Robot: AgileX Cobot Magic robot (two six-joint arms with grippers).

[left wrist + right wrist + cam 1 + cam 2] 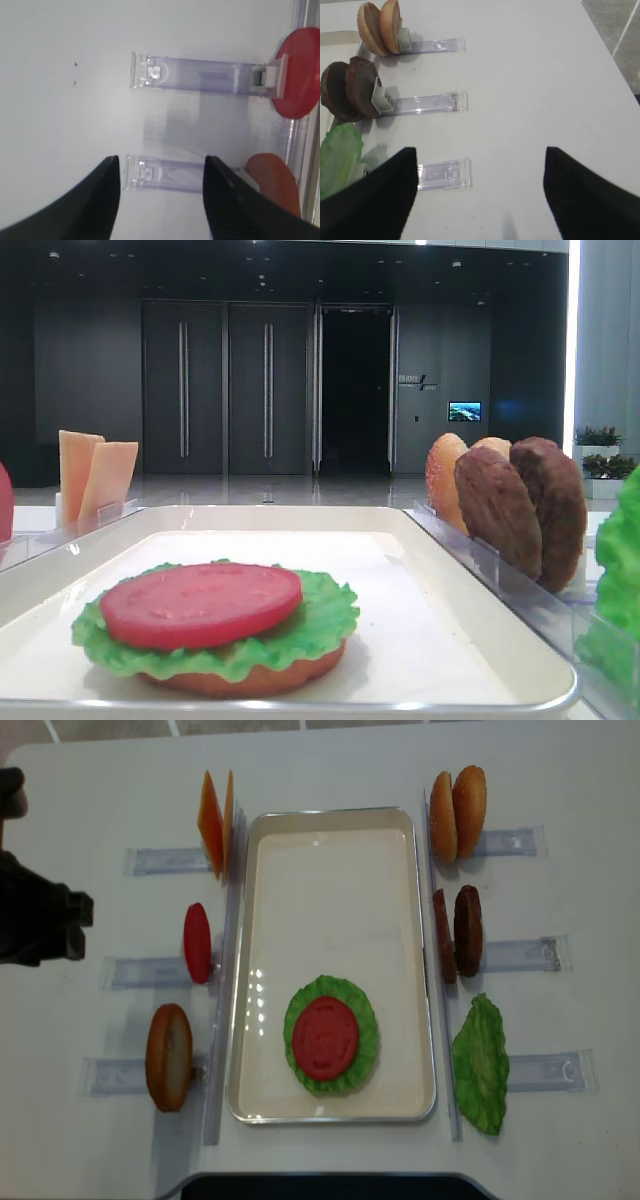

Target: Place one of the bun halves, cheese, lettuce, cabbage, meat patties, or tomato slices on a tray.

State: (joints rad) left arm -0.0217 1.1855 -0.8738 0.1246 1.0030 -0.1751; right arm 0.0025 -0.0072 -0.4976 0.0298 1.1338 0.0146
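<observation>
On the off-white tray (pixel 330 850) lies a stack: a bun half (pixel 250 680) underneath, lettuce (pixel 360 1065) on it, a tomato slice (pixel 325 1037) on top. Standing in racks to the left are cheese (pixel 215 820), a tomato slice (pixel 197 942) and a bun half (pixel 168 1057). On the right stand bun halves (pixel 458 812), meat patties (pixel 457 932) and lettuce (pixel 482 1060). No cabbage is in view. My left gripper (pixel 161 165) is open over a clear rack (pixel 170 174), holding nothing. My right gripper (pixel 480 152) is open and empty over the table, right of the lettuce (pixel 340 155).
Clear slotted racks (pixel 520 955) stick out from both long sides of the tray. My left arm (pixel 35 915) shows dark at the table's left edge. The table's right edge (pixel 615 60) runs well away from the right-hand racks.
</observation>
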